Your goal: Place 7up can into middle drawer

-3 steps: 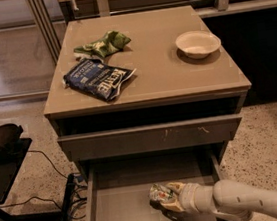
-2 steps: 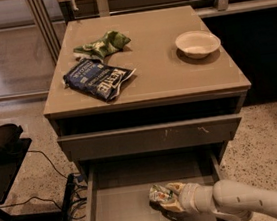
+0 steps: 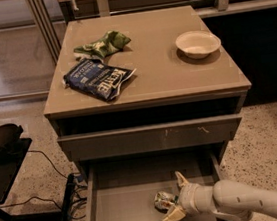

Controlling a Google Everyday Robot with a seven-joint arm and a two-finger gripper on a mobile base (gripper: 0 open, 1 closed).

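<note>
The 7up can (image 3: 163, 200), small, dented and silvery with green marks, lies on the flat floor of the pulled-out middle drawer (image 3: 122, 216). My gripper (image 3: 176, 199) reaches into the drawer from the right on a white arm. Its fingers are spread, one (image 3: 181, 180) above and one (image 3: 172, 216) below, just to the right of the can. The gripper is open, and the can sits at the mouth of the fingers, resting on the drawer floor.
A drawer with a pale-scratched grey front (image 3: 152, 137) sits just above, slightly out. On the cabinet top lie a dark blue chip bag (image 3: 99, 78), a green snack bag (image 3: 102, 44) and a white bowl (image 3: 198, 43). A black stand and cables (image 3: 14, 163) are at the left.
The fingers, closed around the can before, have spread apart. The can now rests on the drawer floor, about where it was.
</note>
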